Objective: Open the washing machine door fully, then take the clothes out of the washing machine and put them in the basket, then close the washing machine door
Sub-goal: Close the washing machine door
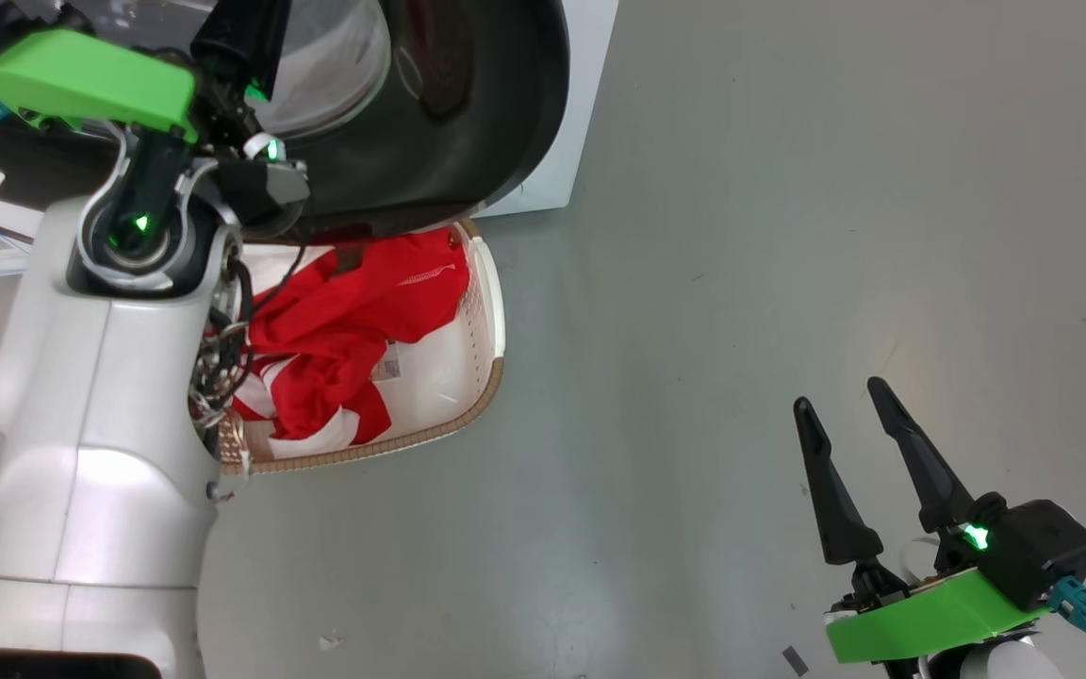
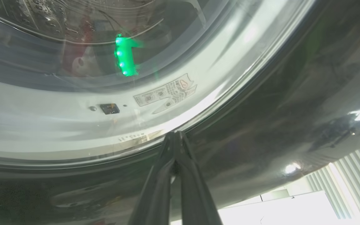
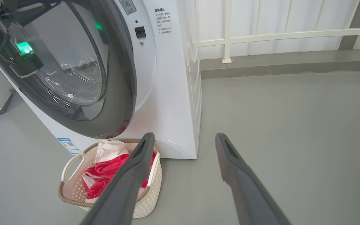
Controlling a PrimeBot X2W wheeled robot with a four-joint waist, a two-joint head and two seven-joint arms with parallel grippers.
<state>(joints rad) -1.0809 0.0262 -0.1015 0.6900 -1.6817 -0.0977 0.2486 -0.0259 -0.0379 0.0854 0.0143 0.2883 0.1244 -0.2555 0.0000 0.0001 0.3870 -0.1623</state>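
Though soft and crumpled, red clothes (image 1: 336, 321) within perforated, woven-rimmed basket (image 1: 485, 311).

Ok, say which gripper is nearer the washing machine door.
Left. The left gripper, fingers shut, is against the washing machine door; the right gripper hangs open above the floor, well apart.

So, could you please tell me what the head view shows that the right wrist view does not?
Head view, not the right wrist view: the left arm's pale forearm and its green wrist cover. Right wrist view, not the head view: the white railing behind, the printed notice on the big white washing machine, and the white side handle of the cream-white perforated plastic basket. Both: the round door with glossy black rim and glass centre, that basket below it holding the red and white clothes, and the open right gripper.
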